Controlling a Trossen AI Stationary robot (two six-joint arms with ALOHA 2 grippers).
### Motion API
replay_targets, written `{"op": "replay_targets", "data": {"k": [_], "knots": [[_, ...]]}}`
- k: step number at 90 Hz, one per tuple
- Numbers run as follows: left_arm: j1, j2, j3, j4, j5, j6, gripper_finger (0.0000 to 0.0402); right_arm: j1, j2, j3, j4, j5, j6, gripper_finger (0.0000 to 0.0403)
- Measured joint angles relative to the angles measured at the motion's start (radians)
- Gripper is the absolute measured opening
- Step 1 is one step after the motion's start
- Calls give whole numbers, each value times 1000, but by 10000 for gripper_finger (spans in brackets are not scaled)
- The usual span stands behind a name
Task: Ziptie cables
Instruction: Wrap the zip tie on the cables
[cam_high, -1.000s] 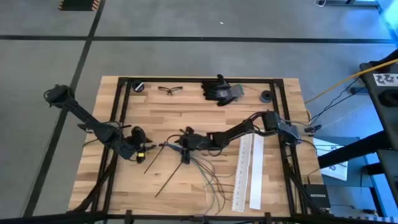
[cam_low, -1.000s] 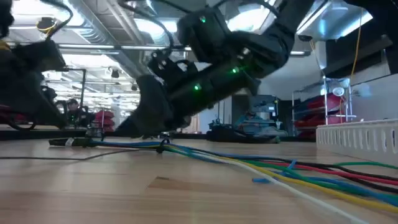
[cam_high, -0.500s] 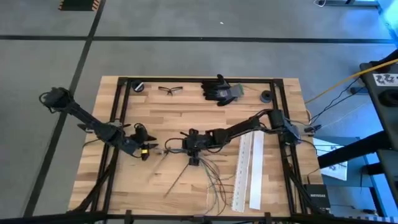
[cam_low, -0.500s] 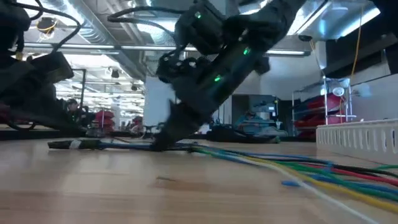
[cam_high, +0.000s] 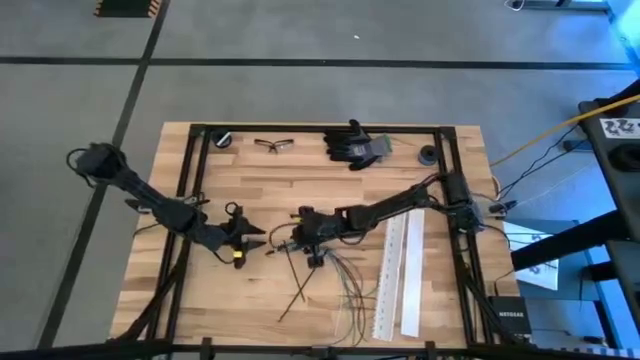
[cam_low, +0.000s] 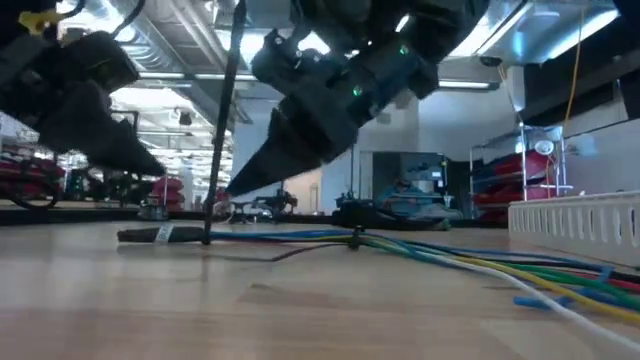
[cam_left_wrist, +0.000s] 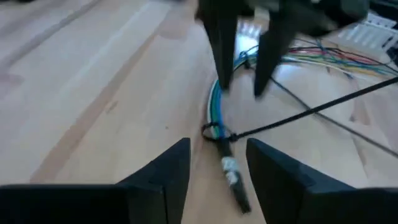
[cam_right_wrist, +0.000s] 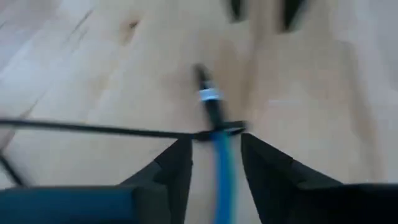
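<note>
High view: the cables (cam_high: 335, 275) lie on the wooden bench (cam_high: 300, 190) near its middle, gathered at one end into a bundle between the two arms and fanning out loosely toward the near edge, beside two white strips, one of them perforated. A thin black zip tie (cam_left_wrist: 298, 115) circles the bundle where the wires meet a dark connector end, and its long tail sticks out sideways across the bench. The left gripper (cam_high: 250, 240) hangs low just beside the bundled end; in its own wrist view its fingers (cam_left_wrist: 165, 180) are spread, with the tied spot showing in the gap between them and not touching either. The right gripper (cam_high: 300, 232) faces it from the other side, right above the bundle; its fingers (cam_right_wrist: 177, 168) are also spread, straddling the blue wire without pinching it. From the low view, the wires (cam_low: 450, 265) run flat along the bench top, blue, green, yellow, red and white. Safety glasses (cam_high: 269, 144), a pair of black gloves (cam_high: 352, 145) and a small dark round object (cam_high: 428, 154) sit along the far edge
</note>
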Motion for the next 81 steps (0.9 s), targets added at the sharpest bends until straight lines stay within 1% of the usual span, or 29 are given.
{"op": "replay_targets", "data": {"k": [4, 10, 19, 24, 29, 40, 46, 57, 63, 69, 76, 81], "knots": [[9, 38, 23, -1, 4, 31, 143, 16, 11, 0, -28, 23, -23, 150], [25, 96, 56, -3, 15, 78, 143, 38, 13, -1, -120, 76, -64, 159], [46, 184, 106, 12, 29, 121, 143, 73, 10, 2, -147, 177, -89, 164], [51, 229, 135, 17, 32, 136, 143, 90, 14, 0, -101, 215, -106, 164], [56, 272, 158, 15, 32, 152, 143, 102, 37, 1, -5, 240, -135, 165], [54, 343, 191, 9, 43, 182, 143, 123, 79, 1, 135, 236, -188, 165], [54, 365, 202, 11, 43, 182, 143, 128, 92, 1, 165, 249, -223, 165], [56, 366, 205, 13, 42, 188, 143, 124, 94, 1, 182, 266, -231, 161], [56, 365, 205, 13, 42, 202, 143, 116, 94, 2, 182, 288, -234, 147], [56, 365, 205, 12, 42, 203, 143, 116, 94, 2, 175, 321, -234, 121], [56, 366, 205, 12, 42, 203, 143, 117, 94, 2, 181, 333, -235, 68], [56, 366, 205, 11, 42, 202, 143, 117, 85, 2, 180, 307, -233, 26]]}}
